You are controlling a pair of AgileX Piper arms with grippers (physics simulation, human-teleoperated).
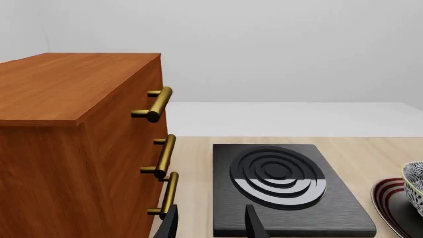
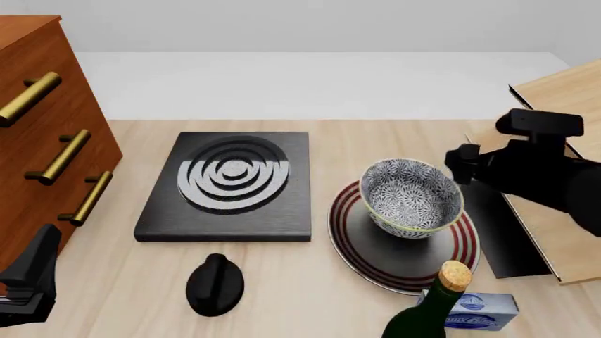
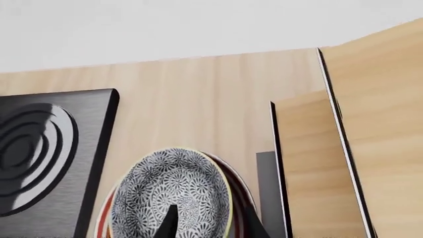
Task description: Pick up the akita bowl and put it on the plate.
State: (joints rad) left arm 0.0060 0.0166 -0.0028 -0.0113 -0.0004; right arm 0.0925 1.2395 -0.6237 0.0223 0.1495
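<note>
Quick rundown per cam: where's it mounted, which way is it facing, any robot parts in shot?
Front: fixed above and behind, looking forward-down at akita bowl on plate; both arms at edges.
Left wrist: faces cabinet and black slab; left gripper fingertips show.
Right wrist: above the bowl; right gripper fingertips show.
All three share bowl and slab.

The front view looks down and forward over the table (image 2: 319,134) from above, taking in the drawer cabinet (image 2: 38,134) at the left edge and the black slab (image 2: 230,186) at centre. The left wrist view sits low and close beside the cabinet (image 1: 73,129), facing level across the slab (image 1: 284,193). The right wrist view looks steeply down from near above the akita bowl (image 3: 173,196). All three share the slab (image 3: 46,153) and bowl.
</note>
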